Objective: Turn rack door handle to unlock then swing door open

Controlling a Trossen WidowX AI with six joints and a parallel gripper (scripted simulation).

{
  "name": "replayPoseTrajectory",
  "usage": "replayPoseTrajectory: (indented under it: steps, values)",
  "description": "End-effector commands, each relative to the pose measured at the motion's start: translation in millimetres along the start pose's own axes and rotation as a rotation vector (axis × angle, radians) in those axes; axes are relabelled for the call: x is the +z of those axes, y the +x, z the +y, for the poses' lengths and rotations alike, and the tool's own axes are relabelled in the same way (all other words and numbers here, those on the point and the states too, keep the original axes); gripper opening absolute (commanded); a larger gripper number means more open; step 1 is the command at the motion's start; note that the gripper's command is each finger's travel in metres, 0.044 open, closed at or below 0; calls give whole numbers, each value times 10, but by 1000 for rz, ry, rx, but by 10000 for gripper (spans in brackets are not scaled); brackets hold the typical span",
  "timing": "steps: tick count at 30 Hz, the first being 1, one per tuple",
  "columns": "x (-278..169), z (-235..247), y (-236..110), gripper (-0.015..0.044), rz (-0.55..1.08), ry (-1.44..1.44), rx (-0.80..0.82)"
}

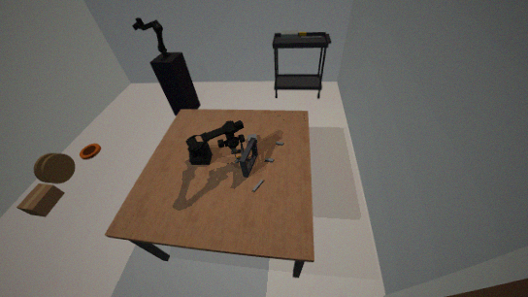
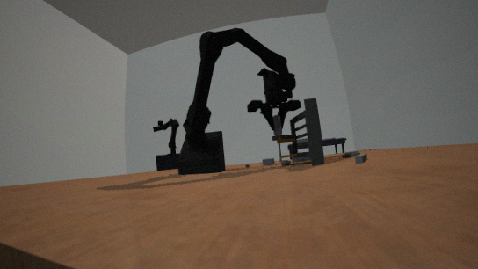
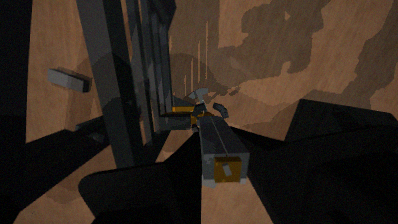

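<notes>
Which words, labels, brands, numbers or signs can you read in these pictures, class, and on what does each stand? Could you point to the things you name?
None can be read.
The gripped handle (image 2: 277, 126) (image 3: 224, 137): no lettering shows, only a yellow end with a small grey mark.
The wheeled-looking shelf cart (image 1: 298, 43): too small to tell.

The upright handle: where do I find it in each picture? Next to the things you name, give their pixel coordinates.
Top: near the middle, tiny, beside the dark frame (image 1: 246, 166) (image 2: 314, 132) (image 3: 107, 75).
Exterior: right of centre, between the gripper's fingers.
Wrist: the grey block (image 2: 277, 126) (image 3: 220, 137), just below centre.
Shared landmark: that frame.
</notes>
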State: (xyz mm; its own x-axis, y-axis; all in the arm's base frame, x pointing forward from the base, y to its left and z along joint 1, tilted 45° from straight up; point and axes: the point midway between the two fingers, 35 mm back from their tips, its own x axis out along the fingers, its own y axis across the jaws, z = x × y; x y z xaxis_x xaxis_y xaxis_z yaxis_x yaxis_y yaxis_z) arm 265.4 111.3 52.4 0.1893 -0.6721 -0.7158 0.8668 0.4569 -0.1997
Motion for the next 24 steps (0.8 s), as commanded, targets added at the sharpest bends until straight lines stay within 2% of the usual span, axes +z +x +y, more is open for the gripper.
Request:
replayPoseTrajectory:
  steps: [1, 24]
  values:
    - [27, -91, -5, 25, 0, -76, 6]
    - [284, -622, 0, 25, -2, -471, 3]
